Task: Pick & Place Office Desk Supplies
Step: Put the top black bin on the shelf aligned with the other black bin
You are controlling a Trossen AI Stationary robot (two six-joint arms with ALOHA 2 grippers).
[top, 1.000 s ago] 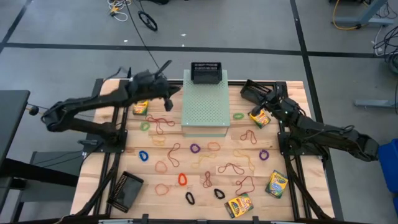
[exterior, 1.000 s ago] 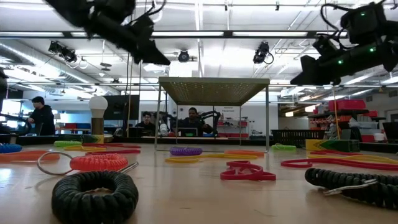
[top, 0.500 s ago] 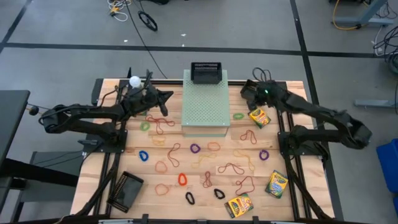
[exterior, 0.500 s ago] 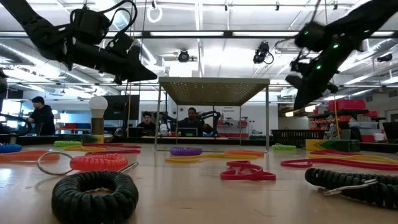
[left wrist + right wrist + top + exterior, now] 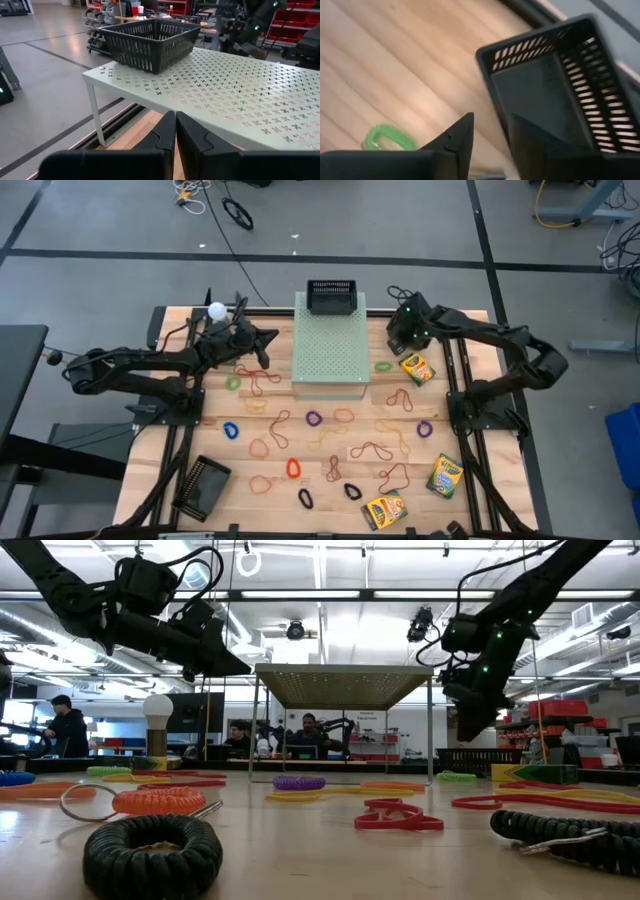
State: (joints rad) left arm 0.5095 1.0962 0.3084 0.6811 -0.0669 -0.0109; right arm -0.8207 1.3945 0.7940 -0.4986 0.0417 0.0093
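My right gripper (image 5: pixel 403 335) (image 5: pixel 491 120) hangs open, pointing down at a black mesh tray (image 5: pixel 545 95) at the table's far right. One finger is over the tray's inside and the other over the wood outside its wall; no touch shows. A crayon box (image 5: pixel 416 367) lies just nearer, beside a green rubber band (image 5: pixel 384 366). My left gripper (image 5: pixel 262 338) (image 5: pixel 175 131) is shut and empty, held above the table left of the pale-green perforated stand (image 5: pixel 328 350). A second mesh tray (image 5: pixel 331 297) stands on that stand. Several rubber bands (image 5: pixel 310 445) lie on the wood.
A white ball on a stand (image 5: pixel 216 310) is at the far left, behind my left arm. A third mesh tray (image 5: pixel 200 485) lies at the near left. Two crayon boxes (image 5: pixel 445 476) (image 5: pixel 384 510) lie at the near right. People sit in the room beyond the table.
My right gripper has sunk with little shift across the table, tipping down over the far-right mesh tray. My left gripper has sunk a little and drawn back left, uncovering the white ball. The crayon box has stayed put.
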